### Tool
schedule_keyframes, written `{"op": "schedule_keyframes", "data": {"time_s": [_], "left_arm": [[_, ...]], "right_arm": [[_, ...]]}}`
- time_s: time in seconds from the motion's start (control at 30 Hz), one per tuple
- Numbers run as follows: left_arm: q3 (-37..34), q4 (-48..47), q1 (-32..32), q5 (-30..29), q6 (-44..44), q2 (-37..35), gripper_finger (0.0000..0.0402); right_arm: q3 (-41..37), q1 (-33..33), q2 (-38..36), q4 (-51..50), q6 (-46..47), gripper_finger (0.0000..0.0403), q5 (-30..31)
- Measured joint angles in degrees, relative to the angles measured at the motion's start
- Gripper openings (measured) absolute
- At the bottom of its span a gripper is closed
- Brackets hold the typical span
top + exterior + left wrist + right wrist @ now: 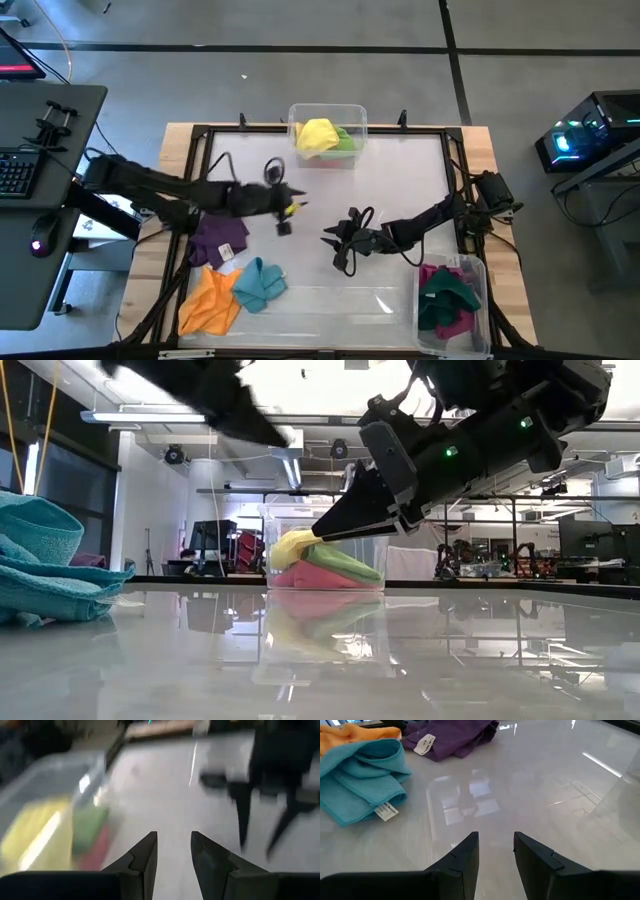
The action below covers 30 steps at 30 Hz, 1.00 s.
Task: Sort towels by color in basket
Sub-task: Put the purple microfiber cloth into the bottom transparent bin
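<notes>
Taking the teal towel (261, 285) as the landmark: it lies bunched and softly folded on the glossy white table (390, 180) near the front edge, a small white label at its hem. Touching it on one side is the orange towel (212, 300), crumpled flat. Just behind both lies the purple towel (220, 238), loosely heaped, also tagged.

Beyond the purple towel, the left gripper (284, 212) hangs over the table, its two dark wedge-shaped fingers a narrow gap apart and holding nothing. Lower than it and well across from the teal towel, the right gripper (338, 240) points toward the pile, fingers likewise narrowly parted and empty.

Far across the front of the table from the teal towel, a clear plastic bin (480, 318) holds dark green and magenta cloths. Farthest off, at the back edge, a second clear bin (327, 112) holds yellow, light green and pink cloths.

Judging by this, both hands are between picks, with three towels unsorted. The next move likely calls for one gripper to descend on the limp teal or purple cloth and pinch a raised fold.
</notes>
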Motion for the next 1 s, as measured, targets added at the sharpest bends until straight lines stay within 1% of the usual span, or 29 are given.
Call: {"op": "schedule_keyframes", "data": {"time_s": [0.17,0.27,0.33,0.43,0.63,0.77,0.93,1.0], "left_arm": [[-1.36,-20.94,-8.88,-9.92,-16.89,-7.42,0.0103],[-1.34,-29.02,-13.83,-12.37,-24.22,-9.98,0.0103],[-1.36,-32.12,-16.66,-12.96,-27.48,-10.9,0.0103],[-1.34,-34.95,-20.1,-13.2,-31.24,-11.25,0.0103],[-1.36,-39.73,-24.58,-13.17,-38.87,-10.85,0.0103],[-1.36,-40.15,-27.05,-13.05,-40.89,-10.12,0.0103],[-1.36,-38.15,-30.55,-13.17,-43.43,-8.16,0.0103],[-1.36,-38.43,-32.45,-11.84,-44.58,-7.02,0.0103]], "right_arm": [[0.0,-0.03,0.22,-0.08,-0.26,0.0119,0.01],[0.0,-0.15,0.96,0.14,-1.14,0.0119,1.31],[0.0,-0.15,1.77,0.49,-1.19,0.0119,3.08],[-0.02,-0.15,3.26,2.3,-0.42,0.0119,4.58],[-0.02,-0.15,6.24,5.8,0.15,0.0119,4.46],[-0.02,-0.15,7.39,6.3,0.16,0.0119,4.28],[-0.02,-0.15,7.5,6.53,0.13,0.0119,4.16],[-0.02,-0.15,7.5,6.77,-0.02,0.0119,4.15]]}}
